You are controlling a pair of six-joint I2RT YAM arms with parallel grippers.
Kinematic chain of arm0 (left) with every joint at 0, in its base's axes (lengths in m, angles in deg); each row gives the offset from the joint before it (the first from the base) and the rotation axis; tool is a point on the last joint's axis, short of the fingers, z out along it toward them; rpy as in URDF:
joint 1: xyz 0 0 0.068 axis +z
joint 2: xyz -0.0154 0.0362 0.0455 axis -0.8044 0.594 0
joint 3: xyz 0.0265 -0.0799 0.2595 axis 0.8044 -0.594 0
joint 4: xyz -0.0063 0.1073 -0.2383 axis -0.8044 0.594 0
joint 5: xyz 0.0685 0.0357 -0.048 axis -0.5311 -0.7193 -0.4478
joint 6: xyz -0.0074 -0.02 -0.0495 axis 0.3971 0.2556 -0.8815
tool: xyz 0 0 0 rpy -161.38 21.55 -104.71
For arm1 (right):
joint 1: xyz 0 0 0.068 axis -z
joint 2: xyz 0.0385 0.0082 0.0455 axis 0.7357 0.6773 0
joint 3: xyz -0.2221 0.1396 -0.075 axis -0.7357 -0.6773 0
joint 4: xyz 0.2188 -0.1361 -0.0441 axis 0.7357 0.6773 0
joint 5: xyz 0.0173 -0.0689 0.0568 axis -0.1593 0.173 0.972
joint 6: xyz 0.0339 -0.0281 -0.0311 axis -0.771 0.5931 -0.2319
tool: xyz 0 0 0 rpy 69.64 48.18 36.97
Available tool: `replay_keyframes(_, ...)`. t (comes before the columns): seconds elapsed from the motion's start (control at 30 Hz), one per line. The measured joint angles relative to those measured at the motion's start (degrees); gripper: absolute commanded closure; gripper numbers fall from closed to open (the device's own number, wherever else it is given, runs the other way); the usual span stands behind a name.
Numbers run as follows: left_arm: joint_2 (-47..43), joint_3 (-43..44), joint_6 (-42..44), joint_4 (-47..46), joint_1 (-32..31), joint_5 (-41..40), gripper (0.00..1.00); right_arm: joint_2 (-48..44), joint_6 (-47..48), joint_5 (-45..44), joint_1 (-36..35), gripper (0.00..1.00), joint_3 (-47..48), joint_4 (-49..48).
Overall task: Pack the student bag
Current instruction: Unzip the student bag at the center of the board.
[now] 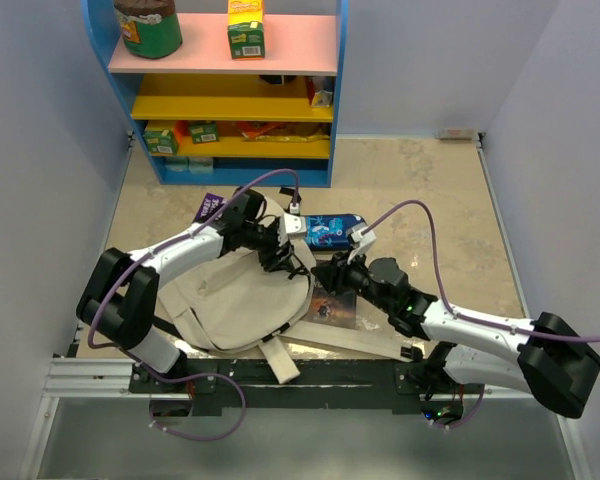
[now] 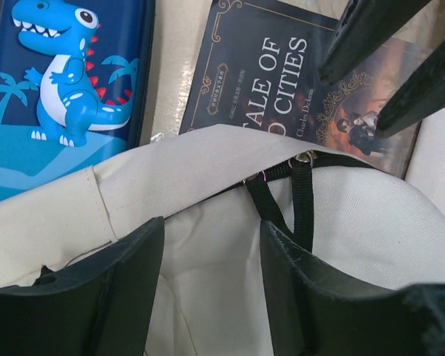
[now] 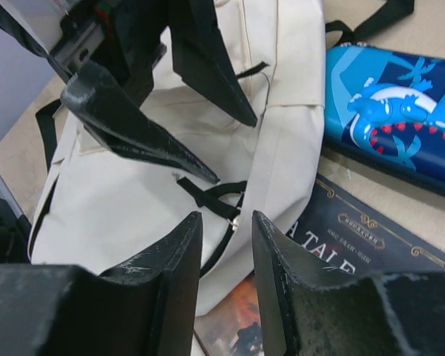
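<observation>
The student bag (image 1: 235,300) lies flat near the table's front edge, cream canvas with black strap ends. At its right rim lies a dark book (image 1: 335,305), "A Tale of Two Cities" (image 2: 282,67). A blue dinosaur pencil case (image 1: 330,230) rests just behind them. My left gripper (image 1: 280,252) hovers over the bag's upper right rim. Its jaws (image 2: 211,226) stand open, with cream fabric showing in the gap and nothing pinched. My right gripper (image 1: 330,272) faces it from the right. It is open (image 3: 226,216) over the bag's edge (image 3: 282,148) and a black strap loop, holding nothing.
A blue shelf unit (image 1: 325,120) with boxes and a jar stands at the back. A purple packet (image 1: 210,207) lies left of the pencil case. The bag's beige webbing strap (image 1: 360,340) trails along the front edge. Walls close both sides.
</observation>
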Motion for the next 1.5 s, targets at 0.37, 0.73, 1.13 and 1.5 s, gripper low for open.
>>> replay_keyframes(0.37,0.9,1.0,-0.6,-3.3,-0.6,-0.9,0.75,0.9,-0.7,-1.4,-0.9,0.57,-1.3,2.1)
replay_keyframes(0.73,4.0,2.8,0.7,0.1,-2.6,2.4,0.84,4.9,6.1,-2.1,-1.0,0.53,3.4,4.5)
replay_keyframes(1.13,0.4,-1.4,3.7,2.9,-4.0,3.0,0.44,2.4,4.6,-7.8,-1.1,0.51,1.6,3.8)
replay_keyframes(1.5,0.4,-2.8,-0.1,-3.4,-5.0,-3.7,0.51,6.1,2.9,-7.8,-1.1,0.52,1.6,1.3)
